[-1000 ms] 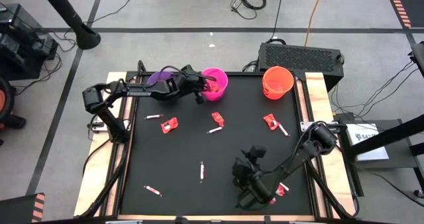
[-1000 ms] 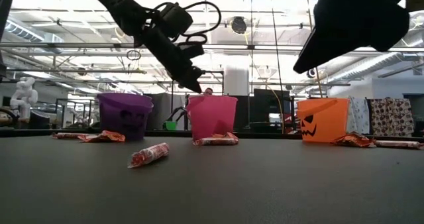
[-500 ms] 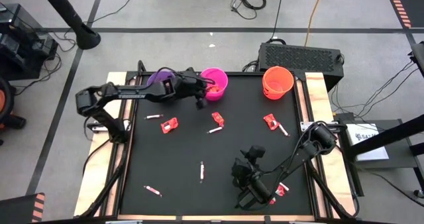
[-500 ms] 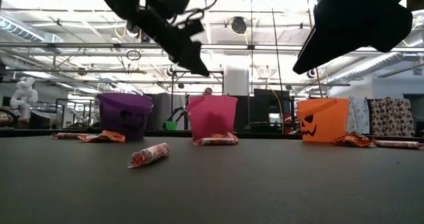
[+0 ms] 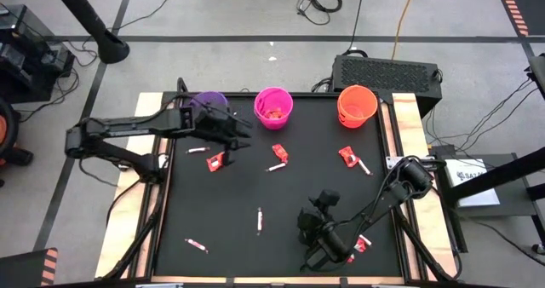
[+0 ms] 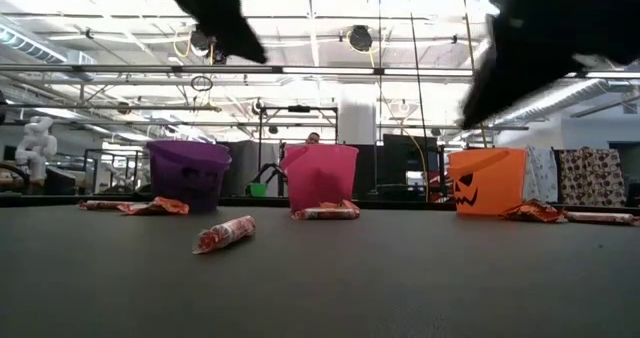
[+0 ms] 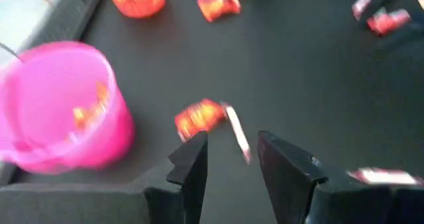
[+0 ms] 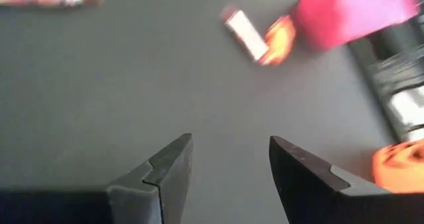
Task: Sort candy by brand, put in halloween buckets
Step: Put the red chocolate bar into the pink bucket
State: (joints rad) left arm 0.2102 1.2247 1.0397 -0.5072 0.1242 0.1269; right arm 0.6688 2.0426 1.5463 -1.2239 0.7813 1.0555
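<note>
Your left tool (image 5: pixel 232 136) hangs over the black surface (image 5: pixel 289 194), just in front of the purple bucket (image 5: pixel 207 101) and right by a red candy (image 5: pixel 217 160); its fingers (image 7: pixel 192 164) are spread w/ nothing between them. Your right tool (image 5: pixel 313 256) is raised above the surface, right of its middle, fingers (image 8: pixel 169 164) also spread and empty, w/ a red candy (image 5: pixel 363 243) just beside it. Buckets line the far edge: purple, then pink (image 5: pixel 274 106), then orange (image 5: pixel 357 104). The pink one has red-orange candy inside, visible from above and in the left wrist view. Loose candy is scattered on the surface: a pale stick (image 5: pixel 197 150) near the purple bucket, a red piece w/ a stick (image 5: pixel 278 154) mid-surface in front of the pink bucket, a red piece and stick (image 5: pixel 348 157) in front of the orange one, a stick (image 5: pixel 260 221) toward the front centre, and another (image 5: pixel 197 244) at front left. In the low view a wrapped roll (image 6: pixel 224 232) lies nearest the camera.
</note>
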